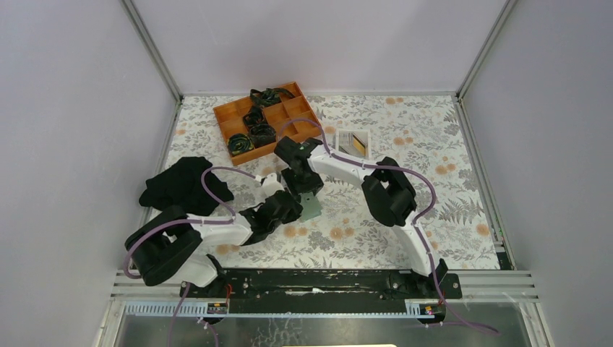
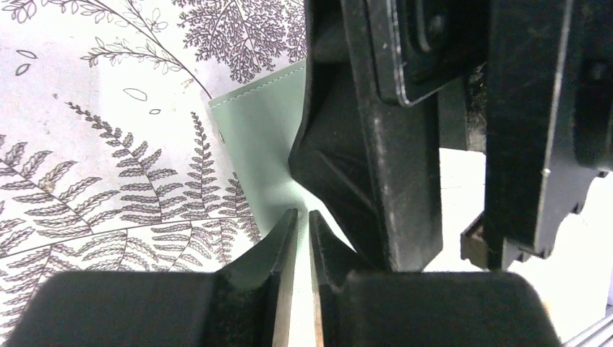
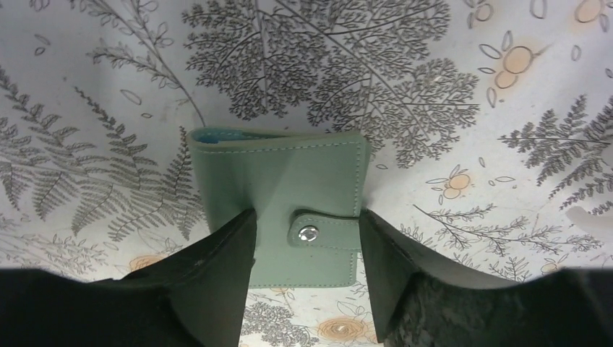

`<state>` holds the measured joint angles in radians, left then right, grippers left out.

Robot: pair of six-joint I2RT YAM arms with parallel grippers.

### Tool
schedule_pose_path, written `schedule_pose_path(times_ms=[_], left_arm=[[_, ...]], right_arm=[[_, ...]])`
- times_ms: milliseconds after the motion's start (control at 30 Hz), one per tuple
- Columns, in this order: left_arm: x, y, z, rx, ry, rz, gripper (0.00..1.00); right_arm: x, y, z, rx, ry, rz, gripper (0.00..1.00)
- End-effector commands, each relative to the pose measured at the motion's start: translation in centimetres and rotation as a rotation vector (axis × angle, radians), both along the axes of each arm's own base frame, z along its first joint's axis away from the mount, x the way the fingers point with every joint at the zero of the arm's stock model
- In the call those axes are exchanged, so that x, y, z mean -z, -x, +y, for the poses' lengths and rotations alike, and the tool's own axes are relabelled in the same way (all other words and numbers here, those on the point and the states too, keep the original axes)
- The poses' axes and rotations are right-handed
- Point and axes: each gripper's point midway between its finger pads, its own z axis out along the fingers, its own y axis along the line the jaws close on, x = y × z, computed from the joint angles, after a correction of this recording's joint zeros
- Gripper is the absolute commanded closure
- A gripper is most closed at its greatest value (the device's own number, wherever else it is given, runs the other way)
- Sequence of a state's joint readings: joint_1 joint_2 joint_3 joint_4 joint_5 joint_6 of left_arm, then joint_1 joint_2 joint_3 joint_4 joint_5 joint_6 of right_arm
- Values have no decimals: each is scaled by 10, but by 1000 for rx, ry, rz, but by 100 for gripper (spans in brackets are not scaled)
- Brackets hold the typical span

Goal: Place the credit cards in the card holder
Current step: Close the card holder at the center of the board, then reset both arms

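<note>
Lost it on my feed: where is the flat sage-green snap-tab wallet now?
Top view: the flat sage-green snap-tab wallet lies mid-table on the floral cloth, with the left tool at its left edge and the right tool straddling it.

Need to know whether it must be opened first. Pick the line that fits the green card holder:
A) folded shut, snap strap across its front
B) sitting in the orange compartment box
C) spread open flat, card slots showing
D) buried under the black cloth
A: the right wrist view shows the card holder folded shut, with its snap strap lying across the front at the edge.
</note>
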<state>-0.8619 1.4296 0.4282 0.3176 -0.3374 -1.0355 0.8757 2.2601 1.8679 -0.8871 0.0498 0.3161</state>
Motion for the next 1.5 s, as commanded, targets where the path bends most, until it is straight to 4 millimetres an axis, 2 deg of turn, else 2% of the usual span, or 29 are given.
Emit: schedule_pose_path(times_ms=[0, 167, 267, 400, 467, 600, 633, 667, 700, 733, 800, 933, 967, 1133, 1267, 1467], left_arm=[[-15, -7, 8, -7, -71, -37, 79], [-38, -16, 6, -21, -59, -89, 73], [-46, -18, 6, -25, -65, -98, 72], [-48, -17, 19, -58, -104, -93, 72], [-55, -18, 28, -87, -138, -106, 70], [-83, -29, 44, -132, -226, -167, 47], [-91, -33, 48, -144, -251, -184, 39], [-96, -35, 50, -146, -280, -192, 31], [-102, -38, 51, -146, -308, -200, 12], [-106, -40, 52, -142, -340, -204, 1], [-111, -43, 58, -144, -402, -197, 0], [-122, -48, 71, -163, -483, -200, 0], [-124, -48, 76, -172, -492, -201, 0], [-133, -52, 100, -211, -472, -211, 0], [-132, -53, 112, -224, -460, -208, 0], [-132, -51, 125, -246, -465, -205, 0]], right_arm=[[-33, -23, -1, 42, -53, -143, 36], [-52, -23, -11, 74, -78, -211, 36], [-60, -22, -18, 96, -96, -249, 36], [-72, -22, -33, 130, -123, -336, 37], [-81, -23, -49, 160, -107, -401, 37], [-111, -33, -88, 236, -42, -573, 32], [-113, -36, -100, 259, -14, -608, 28], [-125, -39, -112, 293, -7, -652, 24], [-128, -41, -126, 326, 16, -678, 19], [-128, -42, -139, 356, 38, -693, 14], [-132, -43, -163, 403, 72, -721, 5], [-135, -40, -198, 484, 81, -737, 4], [-135, -38, -202, 493, 61, -729, 1], [-153, -31, -220, 536, 8, -821, 1], [-160, -24, -238, 589, 35, -859, 1], [-171, -15, -253, 669, 69, -864, 1]])
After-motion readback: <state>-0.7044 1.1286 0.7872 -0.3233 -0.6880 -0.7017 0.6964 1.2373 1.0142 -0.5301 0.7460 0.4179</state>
